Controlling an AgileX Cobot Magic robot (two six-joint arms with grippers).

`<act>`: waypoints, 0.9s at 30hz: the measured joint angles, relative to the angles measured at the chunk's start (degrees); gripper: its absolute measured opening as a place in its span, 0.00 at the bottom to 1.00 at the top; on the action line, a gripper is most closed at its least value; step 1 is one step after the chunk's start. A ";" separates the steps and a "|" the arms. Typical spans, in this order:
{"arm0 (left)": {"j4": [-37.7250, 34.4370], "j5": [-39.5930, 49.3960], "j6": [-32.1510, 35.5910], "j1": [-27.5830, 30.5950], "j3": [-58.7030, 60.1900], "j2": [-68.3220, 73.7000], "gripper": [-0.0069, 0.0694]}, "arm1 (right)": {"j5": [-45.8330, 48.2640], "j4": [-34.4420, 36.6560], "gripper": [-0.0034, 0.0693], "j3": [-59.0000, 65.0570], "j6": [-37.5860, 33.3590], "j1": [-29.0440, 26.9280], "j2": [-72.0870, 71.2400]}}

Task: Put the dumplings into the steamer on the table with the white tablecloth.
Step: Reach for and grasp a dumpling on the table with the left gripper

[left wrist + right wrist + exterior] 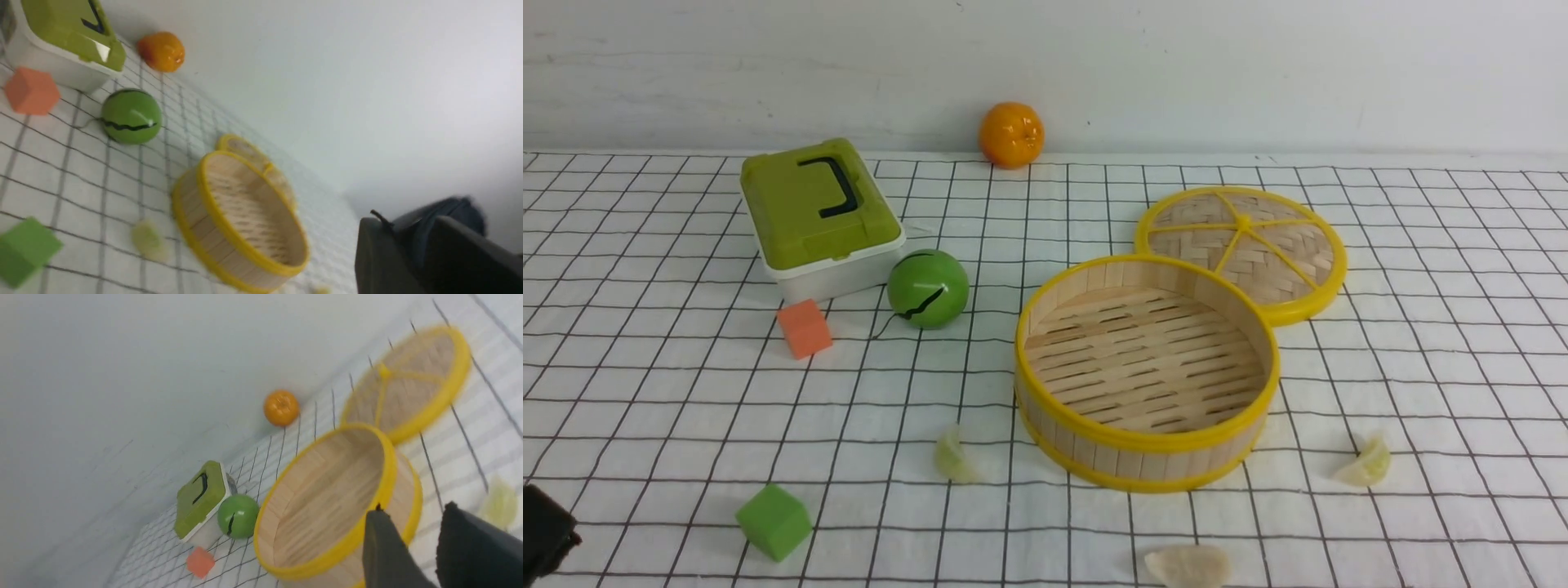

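Note:
The steamer (1131, 442), a round bamboo basket with yellow rims, stands empty at the table's middle on the white grid tablecloth (645, 392). Three pale dumplings lie on the cloth: one (954, 457) left of the steamer's front, one (1364, 465) to its right, one (1188, 565) at the near edge. My left gripper (543, 531) shows only as a dark corner at the bottom left; its wrist view shows it (406, 222) open and empty, away from the steamer (204, 241) and a dumpling (149, 241). My right gripper (413, 510) is open and empty, off to the right of the steamer, near a dumpling (498, 504).
The flat woven lid (1241, 249) lies behind the steamer at the right. A green-lidded white box (821, 216), a green ball (927, 288) and an orange cube (804, 328) are at the back left. An orange (1011, 135) sits by the wall. A green cube (774, 521) is near front left.

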 joint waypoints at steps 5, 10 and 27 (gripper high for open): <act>12.31 10.25 0.25 0.00 -8.48 12.60 0.10 | 1.07 -3.44 0.20 -9.25 -13.07 0.00 8.80; 27.25 21.38 0.55 -2.85 -18.53 27.70 0.08 | 10.92 -11.25 0.02 -22.44 -23.96 1.00 25.78; 51.20 21.19 -23.07 -34.47 -39.15 68.54 0.41 | 43.60 -22.04 0.02 -28.46 -18.71 14.17 41.77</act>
